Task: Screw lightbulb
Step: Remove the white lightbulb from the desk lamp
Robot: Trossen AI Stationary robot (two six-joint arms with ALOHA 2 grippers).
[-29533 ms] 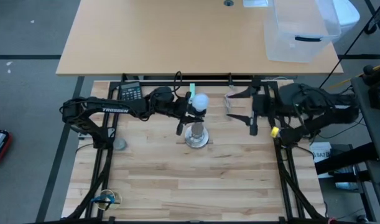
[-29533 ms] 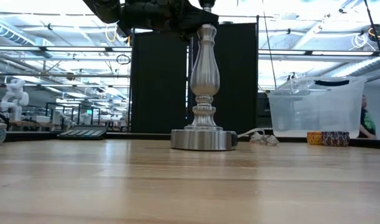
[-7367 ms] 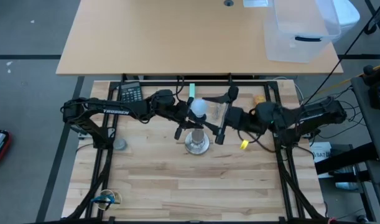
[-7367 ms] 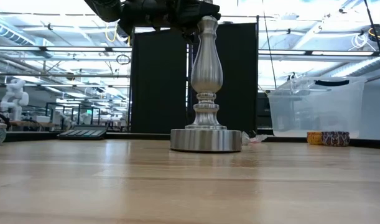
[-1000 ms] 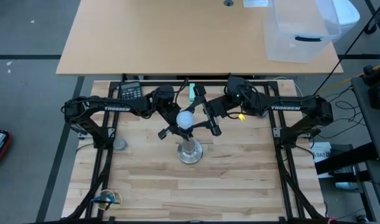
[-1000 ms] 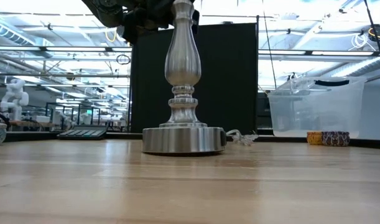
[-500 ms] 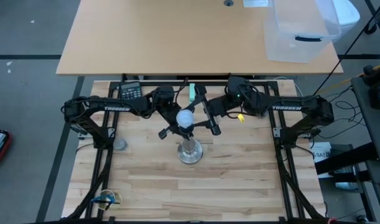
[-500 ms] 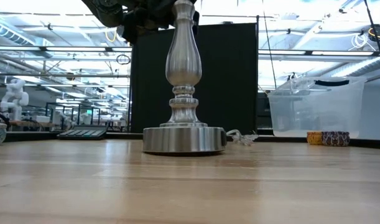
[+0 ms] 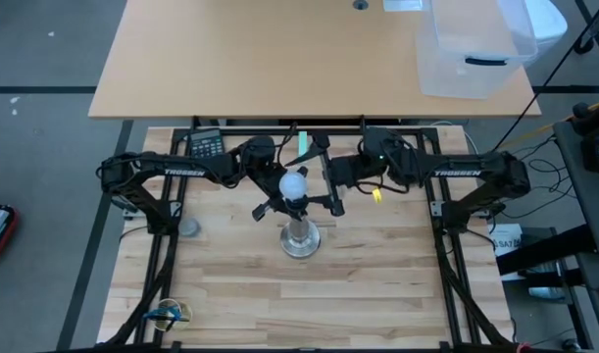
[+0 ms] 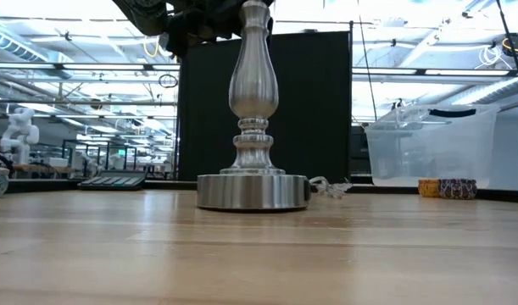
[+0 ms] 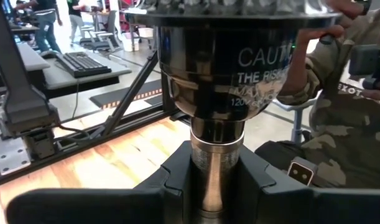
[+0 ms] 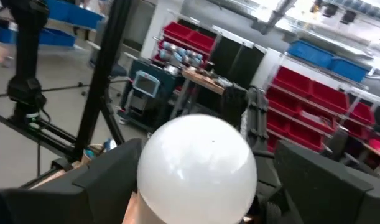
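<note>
The lightbulb [image 9: 294, 184] sat on top of the silver lamp stand [image 9: 300, 237], roughly dead center of the butcher-block table [image 9: 309, 294]. In the low view the stand [image 10: 253, 127] rose from its round base, upright, with the dark arm hardware crowding its top.

Left gripper [image 9: 281, 199] came in from about 10 o'clock of the bulb and was clamped narrow on the stand's neck just under the socket; the left wrist view showed the metal neck [image 11: 216, 168] wedged between its two dark fingers [image 11: 171, 186]. Right gripper [image 9: 325, 176] reached in from 3 o'clock, its jaws spread wide on either side of the globe, not pinching it. The right wrist view had the white globe [image 12: 198, 168] filling the space between the fingers [image 12: 109, 174].

Surface stuff: light wood planks, a calculator [image 9: 207, 145] at 11 o'clock near the far edge, a small round dish [image 9: 188, 227] over at 9 o'clock. Beyond the frame there was a plain tan table [image 9: 279, 59] with a clear plastic bin [image 9: 471, 49] at 1 o'clock.

Room looked like a big open lab: ceiling strip lights, a black panel [image 10: 216, 110] behind the stand, red and blue storage bins [image 12: 320, 93] on shelving, and a person in a camo top [image 11: 339, 124] past the table.
</note>
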